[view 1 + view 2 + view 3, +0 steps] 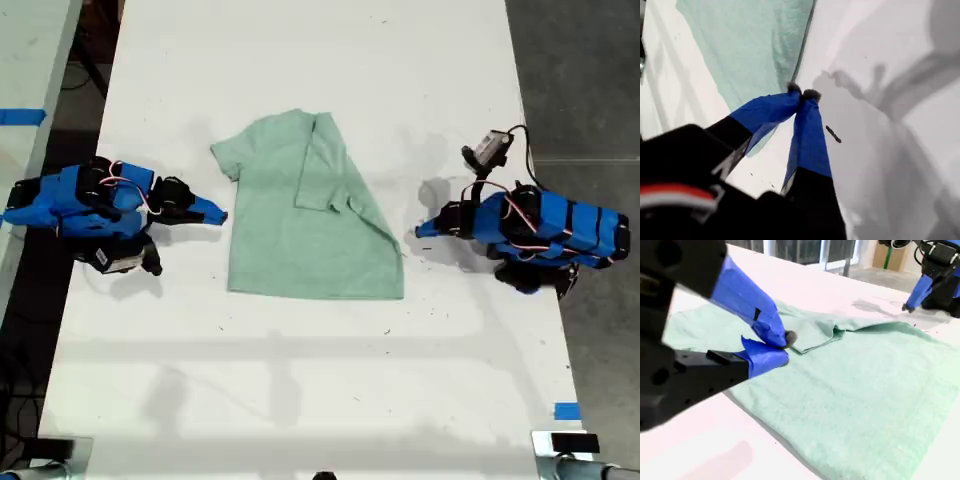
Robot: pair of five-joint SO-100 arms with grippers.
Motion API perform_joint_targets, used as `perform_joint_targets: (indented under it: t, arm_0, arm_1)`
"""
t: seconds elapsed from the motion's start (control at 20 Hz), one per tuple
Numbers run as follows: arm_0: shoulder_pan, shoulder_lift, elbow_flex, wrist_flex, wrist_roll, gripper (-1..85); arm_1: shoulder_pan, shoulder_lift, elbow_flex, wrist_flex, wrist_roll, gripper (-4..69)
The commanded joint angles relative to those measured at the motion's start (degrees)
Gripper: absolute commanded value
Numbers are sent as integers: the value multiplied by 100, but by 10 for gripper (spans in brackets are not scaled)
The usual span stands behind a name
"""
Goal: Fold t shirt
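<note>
The pale mint-green t shirt (300,235) lies flat in the middle of the white table (300,400), with one sleeve side folded over onto its body (325,165). My first gripper (420,232) is at the exterior view's right, shut and empty, its tips (802,93) just off the t shirt (755,45) edge. My second gripper (220,213) is at the exterior view's left, shut and empty, close to the opposite edge. In the second wrist view my second gripper (785,342) shows in front of the t shirt (865,385) and its folded flap.
The first arm (932,280) shows across the cloth in the second wrist view. Blue tape marks lie on the neighbouring table at the exterior view's left (20,116) and on the white table at its lower right (566,410). Dark floor (590,80) borders the table on the exterior view's right.
</note>
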Motion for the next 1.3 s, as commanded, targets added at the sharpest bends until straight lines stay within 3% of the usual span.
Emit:
perform_joint_targets:
  t: [0.0, 0.2, 0.65, 0.9, 1.05, 1.25]
  arm_0:
    - [9, 35, 9, -193, 70, -1]
    - [79, 35, 334, 26, 466, -1]
    - [220, 35, 396, 18, 483, -1]
    - [132, 35, 396, 35, 501, -1]
    - [70, 35, 387, 62, 510, -1]
    - [88, 35, 387, 53, 536, -1]
  arm_1:
    - [-70, 79, 325, 26, 114, 15]
    - [-149, 79, 299, 35, 132, 15]
    - [-264, 79, 167, 264, 132, 13]
    - [-79, 79, 202, 448, 448, 5]
    - [334, 79, 193, 343, 123, 3]
    - [97, 79, 185, 404, 299, 1]
